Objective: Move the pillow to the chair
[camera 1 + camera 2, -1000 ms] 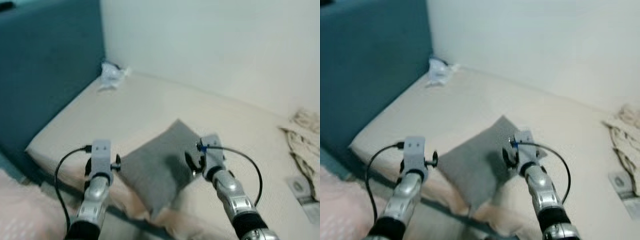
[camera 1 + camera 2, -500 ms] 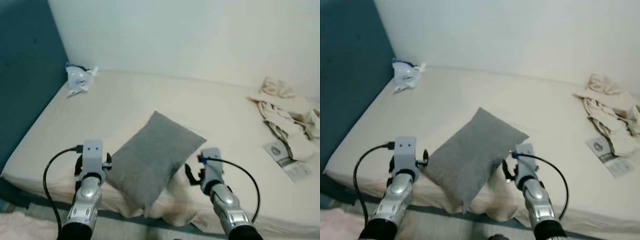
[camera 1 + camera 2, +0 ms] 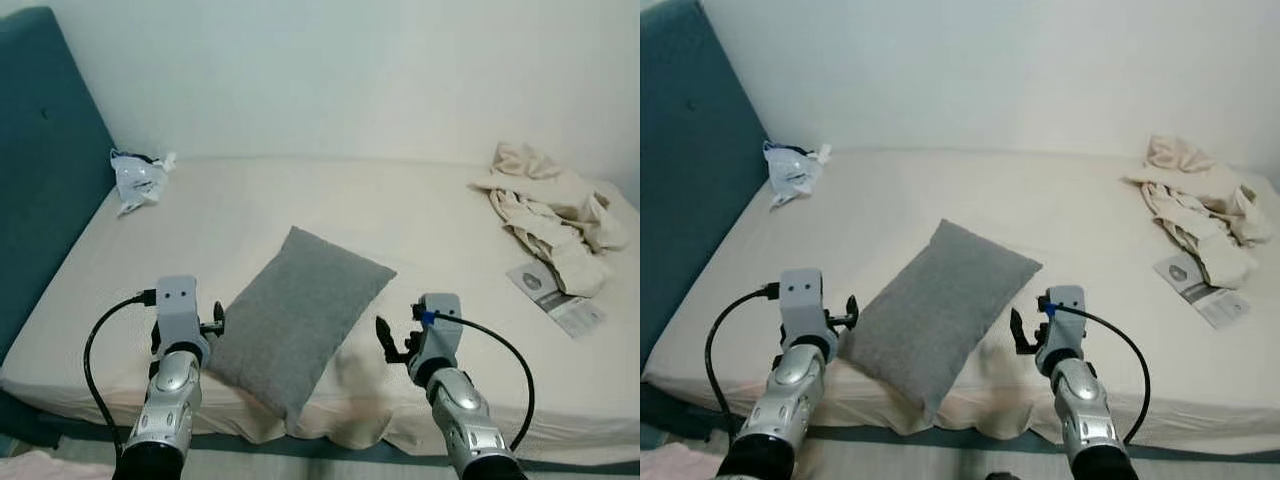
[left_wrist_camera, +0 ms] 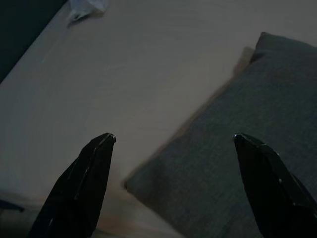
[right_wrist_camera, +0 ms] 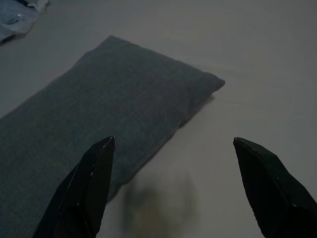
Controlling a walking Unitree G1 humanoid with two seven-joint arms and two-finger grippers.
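A grey rectangular pillow [image 3: 300,315] lies slantwise on the cream bed [image 3: 300,200], one corner hanging over the front edge. My left gripper [image 3: 186,326] is held up at the pillow's near left edge, open, and in the left wrist view its fingers [image 4: 84,183] stand wide apart over the pillow's corner [image 4: 237,163]. Just off the pillow's right side, my right gripper [image 3: 408,344] is open too. In the right wrist view the pillow [image 5: 99,129] lies beyond the left fingertip [image 5: 96,173]. Neither gripper touches it.
A teal headboard [image 3: 40,180] rises on the left, with a crumpled white plastic bag [image 3: 135,178] beside it. Beige clothes [image 3: 545,215] and a printed leaflet [image 3: 555,297] lie on the bed's right part. A white wall backs the bed.
The camera has swung right and sharpened: the headboard slid left and the clothes came into view. The right gripper, earlier over the pillow, now sits beside it.
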